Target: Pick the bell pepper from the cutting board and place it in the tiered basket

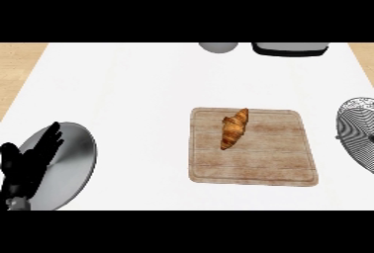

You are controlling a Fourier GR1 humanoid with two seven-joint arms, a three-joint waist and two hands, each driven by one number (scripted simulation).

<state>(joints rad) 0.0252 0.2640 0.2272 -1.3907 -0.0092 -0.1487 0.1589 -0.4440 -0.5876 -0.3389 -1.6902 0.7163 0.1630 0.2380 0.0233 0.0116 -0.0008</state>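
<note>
Your left hand (29, 160) is showing at the lower left edge of the head view, fingers straight and relaxed, pointing up and slightly right, holding nothing; it is resting over a grey plate (76, 158) that is lying directly beneath and just to the right of it. Your right hand is not appearing anywhere in view, so you cannot say how it is standing. Moving outward to the right of the left hand, well apart from it, the cutting board (252, 165) is lying flat on the white counter (131, 89), and what is sitting on it is not a bell pepper: it is looking like a croissant (234, 127), brown and long, lying toward the board's far side. Farther right again, at the view's right edge, the wire tiered basket (358, 133) is showing only in part, and nothing is visible inside the part you are seeing. Far ahead of the hand, a grey round object (217, 47) and a dark appliance (290, 48) are sitting at the counter's back edge. Judging from this, you are looking at a task not yet begun: picking, carrying and placing are all remaining.
</note>
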